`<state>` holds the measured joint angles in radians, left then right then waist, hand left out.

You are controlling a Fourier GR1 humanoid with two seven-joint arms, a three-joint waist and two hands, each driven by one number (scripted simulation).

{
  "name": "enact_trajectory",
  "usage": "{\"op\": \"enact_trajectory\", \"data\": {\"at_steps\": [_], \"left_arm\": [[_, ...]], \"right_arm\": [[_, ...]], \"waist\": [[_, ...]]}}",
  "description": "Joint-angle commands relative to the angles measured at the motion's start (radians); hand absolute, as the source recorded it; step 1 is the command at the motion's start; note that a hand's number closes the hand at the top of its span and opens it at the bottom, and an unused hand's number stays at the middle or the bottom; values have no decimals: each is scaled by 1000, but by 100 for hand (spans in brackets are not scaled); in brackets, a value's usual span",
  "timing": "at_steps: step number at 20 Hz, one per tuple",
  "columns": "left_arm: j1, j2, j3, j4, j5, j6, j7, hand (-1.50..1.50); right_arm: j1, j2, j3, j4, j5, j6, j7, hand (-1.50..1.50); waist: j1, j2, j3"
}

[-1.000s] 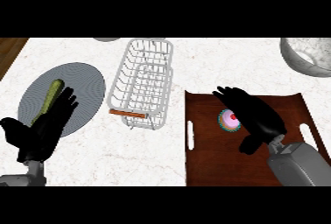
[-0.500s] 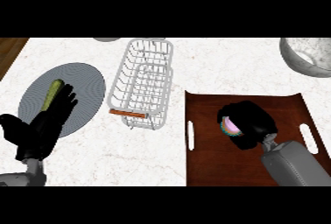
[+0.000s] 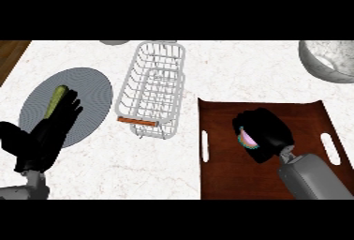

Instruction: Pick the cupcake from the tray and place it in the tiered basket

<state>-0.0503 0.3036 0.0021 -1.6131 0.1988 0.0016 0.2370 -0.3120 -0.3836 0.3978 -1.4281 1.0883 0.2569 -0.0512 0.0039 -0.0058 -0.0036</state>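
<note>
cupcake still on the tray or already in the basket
On the tray. The right hand has its fingers curled round the cupcake there; the tiered basket holds none.

Lighting even and bright across the white marble counter (image 3: 228,70); no single source evident. Shadows nearly absent: none clear beneath the wire basket (image 3: 153,89) or the grey plate (image 3: 76,105). The dark brown tray (image 3: 221,173), near right, reads flat and matte. Faint mottled sheen on the bowl (image 3: 330,58), far right. Black hands show little surface detail. No glare.
</note>
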Motion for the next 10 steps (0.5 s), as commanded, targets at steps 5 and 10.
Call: {"op": "enact_trajectory", "data": {"at_steps": [5, 10], "left_arm": [[-2, -2, 28, 44, -12, -10, -37, 0], [19, -53, -10, 63, -44, -1, -88, 0]], "right_arm": [[122, -147, -269, 24, -69, -110, -10, 150], [104, -107, -407, -72, -169, -210, -16, 150]], "waist": [[-25, 5, 4], [-22, 3, 4]]}}
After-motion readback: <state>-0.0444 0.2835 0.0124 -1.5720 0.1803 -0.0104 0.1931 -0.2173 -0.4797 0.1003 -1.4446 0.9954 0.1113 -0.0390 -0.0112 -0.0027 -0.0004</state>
